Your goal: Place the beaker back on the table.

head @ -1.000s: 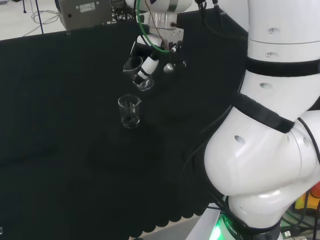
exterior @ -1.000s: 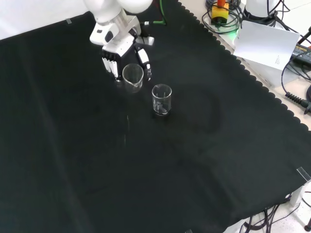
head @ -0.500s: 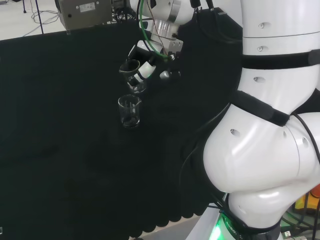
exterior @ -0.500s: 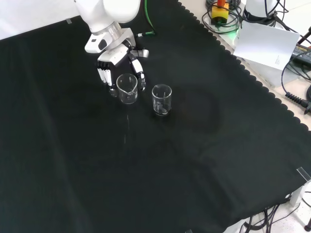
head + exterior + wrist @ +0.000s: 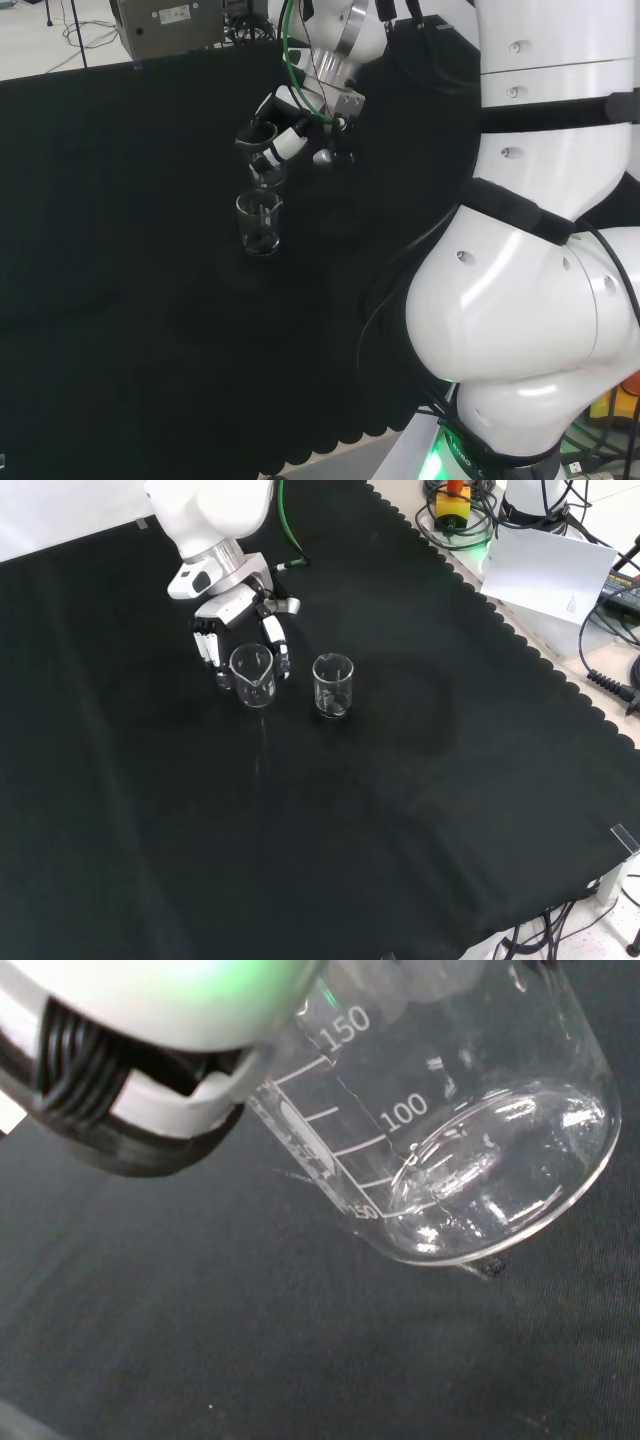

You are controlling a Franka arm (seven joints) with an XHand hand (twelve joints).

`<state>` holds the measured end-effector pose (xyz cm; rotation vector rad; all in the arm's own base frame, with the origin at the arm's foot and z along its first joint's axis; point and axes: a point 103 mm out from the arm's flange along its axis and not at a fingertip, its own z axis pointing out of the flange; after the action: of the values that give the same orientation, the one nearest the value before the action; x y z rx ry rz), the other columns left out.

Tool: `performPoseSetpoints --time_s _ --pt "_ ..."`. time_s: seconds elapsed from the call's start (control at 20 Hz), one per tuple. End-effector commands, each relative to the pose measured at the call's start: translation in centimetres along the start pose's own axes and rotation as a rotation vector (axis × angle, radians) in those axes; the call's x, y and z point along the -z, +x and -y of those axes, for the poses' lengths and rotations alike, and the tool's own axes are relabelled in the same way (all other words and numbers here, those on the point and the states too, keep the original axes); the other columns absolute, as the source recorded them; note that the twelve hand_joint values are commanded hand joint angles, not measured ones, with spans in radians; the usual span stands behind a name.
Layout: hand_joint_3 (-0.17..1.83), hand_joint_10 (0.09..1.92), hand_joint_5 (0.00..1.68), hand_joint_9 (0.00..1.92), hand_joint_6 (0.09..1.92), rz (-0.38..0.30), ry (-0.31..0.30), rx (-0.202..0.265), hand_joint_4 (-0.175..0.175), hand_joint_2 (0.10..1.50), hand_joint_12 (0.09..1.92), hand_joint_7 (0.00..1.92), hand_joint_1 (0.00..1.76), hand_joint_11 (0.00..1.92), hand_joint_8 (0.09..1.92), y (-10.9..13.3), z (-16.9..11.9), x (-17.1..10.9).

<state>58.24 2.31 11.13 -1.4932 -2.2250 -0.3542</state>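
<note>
Got my black and white hand [image 5: 232,630] wrapped around the clear glass beaker [image 5: 252,674], low over the black cloth [image 5: 400,810] beside another clear beaker [image 5: 333,685], so it lands upright.

We see a clear glass beaker [image 5: 252,674] with white scale marks printed on its wall, and a second clear beaker [image 5: 333,685] beside it. The hand [image 5: 228,622] is white with black segments. The cloth [image 5: 400,810] is plain black with a scalloped edge. The arm [image 5: 540,300] is white with black bands.
</note>
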Motion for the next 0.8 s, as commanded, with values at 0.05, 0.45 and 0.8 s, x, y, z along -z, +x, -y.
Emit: performPoseSetpoints --time_s 0.05,0.45,0.8 --pt "0.63 0.09 1.36 1.59 0.45 0.0 -0.015 -0.009 0.026 0.62 0.76 1.62 1.3 1.26 0.09 -0.7 -0.3 -0.9" --pt "0.64 0.09 1.36 1.59 0.44 -0.01 -0.034 -0.021 0.032 0.61 0.76 1.62 1.3 1.26 0.09 -1.4 -0.4 -1.7" --pt "0.64 0.09 1.37 1.57 0.43 -0.034 -0.051 -0.04 0.04 0.62 0.76 1.62 1.3 1.25 0.09 -2.0 -0.2 -2.1"
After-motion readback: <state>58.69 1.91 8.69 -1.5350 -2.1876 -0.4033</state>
